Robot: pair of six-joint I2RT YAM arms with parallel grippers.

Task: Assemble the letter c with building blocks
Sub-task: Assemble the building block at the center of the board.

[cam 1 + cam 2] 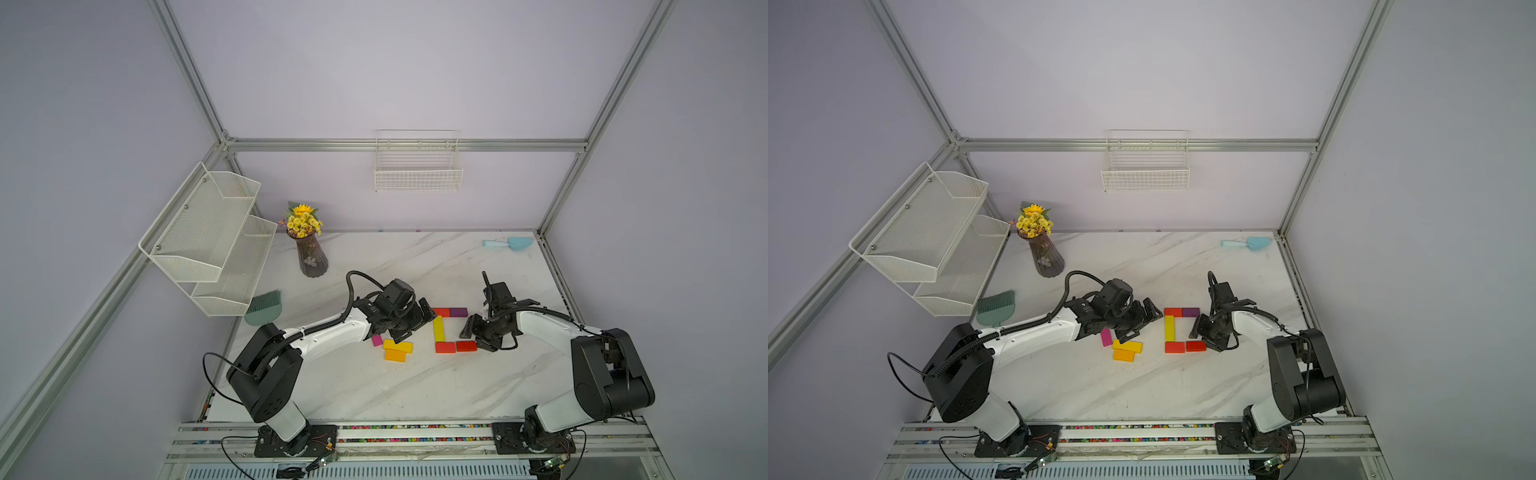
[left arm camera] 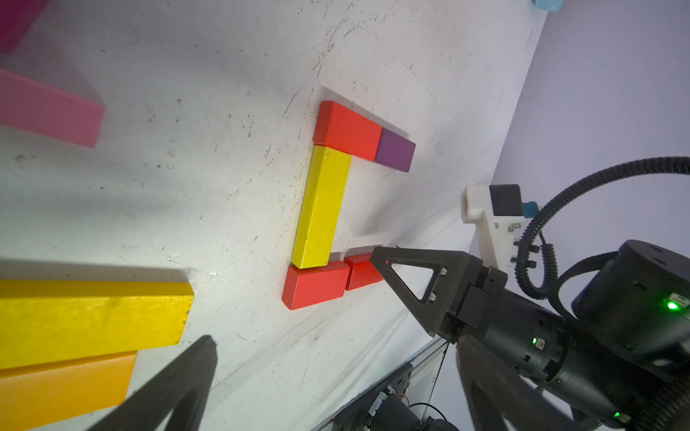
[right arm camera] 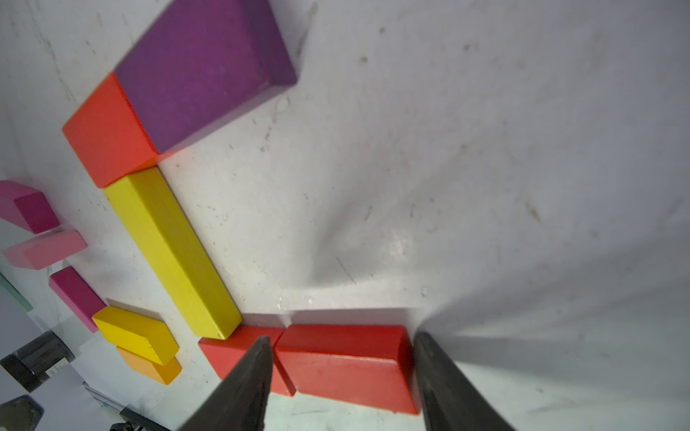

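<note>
While the R claw [image 3: 341, 336] sits low, fingers pinched on the short ends of the end red block [image 3: 347, 362], that block lies flat on the table [image 1: 415, 386], butted vs. the corner red block [image 1: 445, 347]. Yellow bar [image 1: 439, 328] runs from that corner as the spine. Far red block [image 1: 441, 311] and purple block [image 1: 458, 311] make the far arm, so the C opens toward the R arm. L claw [image 1: 414, 322] hangs spread wide, nothing in it, just above the spares: yellow spare [image 1: 398, 345], orange block [image 1: 395, 355], magenta block [image 1: 377, 340], all on the spine's L side.
</note>
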